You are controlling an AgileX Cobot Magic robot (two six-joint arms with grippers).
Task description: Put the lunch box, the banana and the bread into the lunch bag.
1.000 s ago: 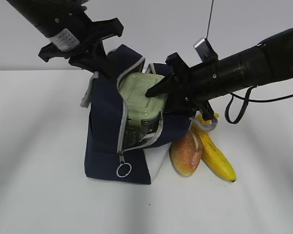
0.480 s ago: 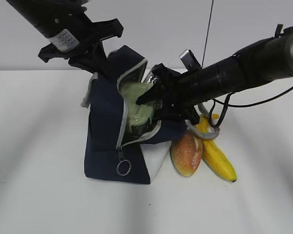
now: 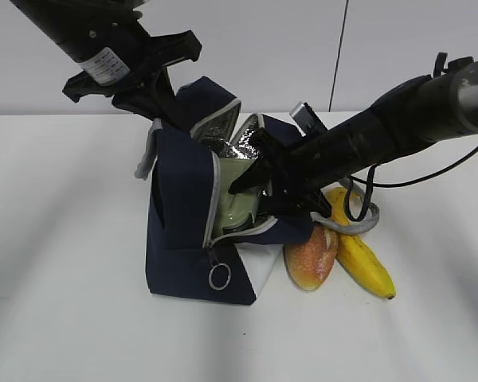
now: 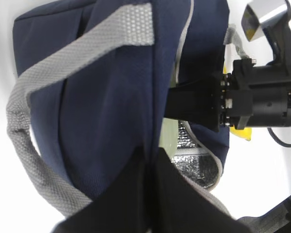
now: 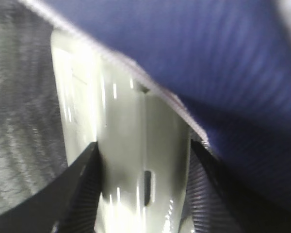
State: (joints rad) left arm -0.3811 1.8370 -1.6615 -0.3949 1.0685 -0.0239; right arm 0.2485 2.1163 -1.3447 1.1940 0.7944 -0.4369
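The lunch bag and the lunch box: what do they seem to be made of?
The lunch bag looks like matte navy woven fabric; the weave shows in the left wrist view. Its lining is silvery and crinkled, probably foil. The strap is coarse grey webbing. The lunch box lid is pale green and glossy with highlights, likely plastic.

Your left gripper [image 3: 155, 107] is pinched closed, arm angled down from upper left; your right gripper [image 5: 143, 160] grips the lunch box, partly open, arm reaching leftward.
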